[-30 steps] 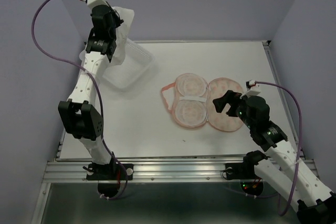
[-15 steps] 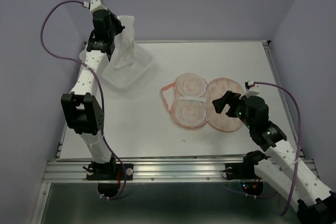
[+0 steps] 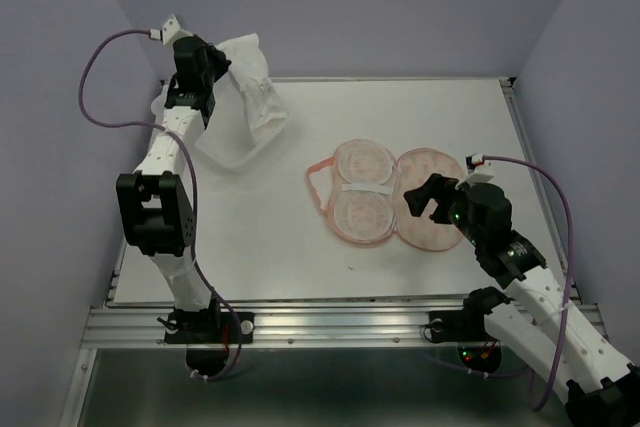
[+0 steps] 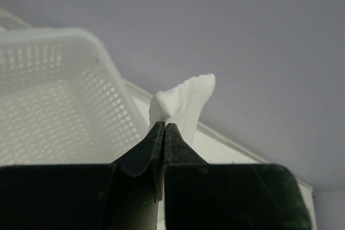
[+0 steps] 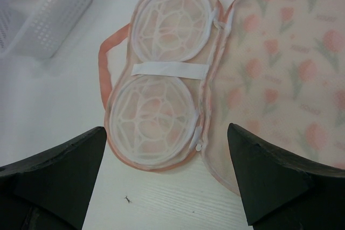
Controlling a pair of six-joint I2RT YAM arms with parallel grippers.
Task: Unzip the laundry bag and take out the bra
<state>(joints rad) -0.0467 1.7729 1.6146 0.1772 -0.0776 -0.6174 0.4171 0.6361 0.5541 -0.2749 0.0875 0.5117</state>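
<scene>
The laundry bag [image 3: 385, 195] lies open flat in the middle of the table, its two peach-pink halves spread side by side with a thin pink loop at the left; it also shows in the right wrist view [image 5: 215, 79]. My left gripper [image 3: 212, 65] is shut on the white bra [image 3: 252, 87] and holds it up at the back left, over the clear plastic tray [image 3: 230, 142]. In the left wrist view the bra [image 4: 183, 100] sticks out past the shut gripper [image 4: 164, 129]. My right gripper [image 3: 425, 199] is open and empty, hovering over the bag's right half.
The white perforated tray shows in the left wrist view [image 4: 59, 95] just left of the fingers. A white strap [image 5: 170, 69] crosses the bag's mesh insert. The enclosure walls stand close at the back and on both sides.
My left gripper has lowered the bra; the fabric now hangs over the tray's right part. My right arm has not moved.
</scene>
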